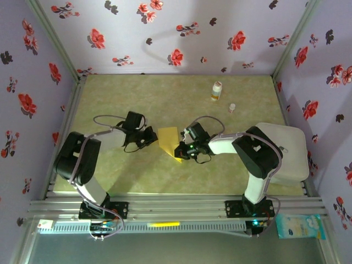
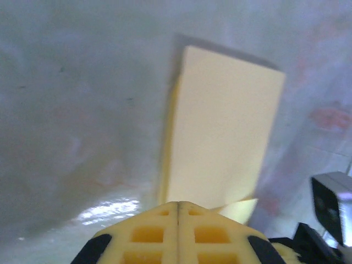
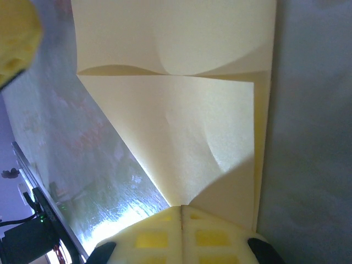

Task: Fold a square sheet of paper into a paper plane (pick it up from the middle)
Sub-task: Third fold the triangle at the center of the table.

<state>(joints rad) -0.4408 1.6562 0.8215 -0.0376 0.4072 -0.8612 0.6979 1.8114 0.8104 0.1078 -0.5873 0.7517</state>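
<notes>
Over on the left, the left arm (image 1: 82, 159) is folding sharply at the elbow near the desk's (image 1: 165, 91) left edge, and its forearm is reaching rightward, low over the surface. The left claw (image 1: 149, 137) is pointing right with its yellow fingers (image 2: 148, 234) pressing flat together, no gap between them. From its own wrist camera, the near edge of the square sheet of paper (image 1: 169, 140) is lying just beyond the fingertip seam, so it is not pinched there.

The sheet, partly folded into layers, is sitting in the middle of the desk between the two claws, and is touching only the right one.

On the right, the right arm (image 1: 256, 151) is rising from its base, bending at the elbow and stretching left. The right claw (image 1: 181, 150) is sitting over the sheet's lower right corner, its fingers (image 3: 212, 236) also closing tight. In its wrist view the paper's folded flaps are narrowing into the seam, gripped there.

Well beyond them, a small bottle (image 1: 216, 91) is standing near the desk's far edge.
</notes>
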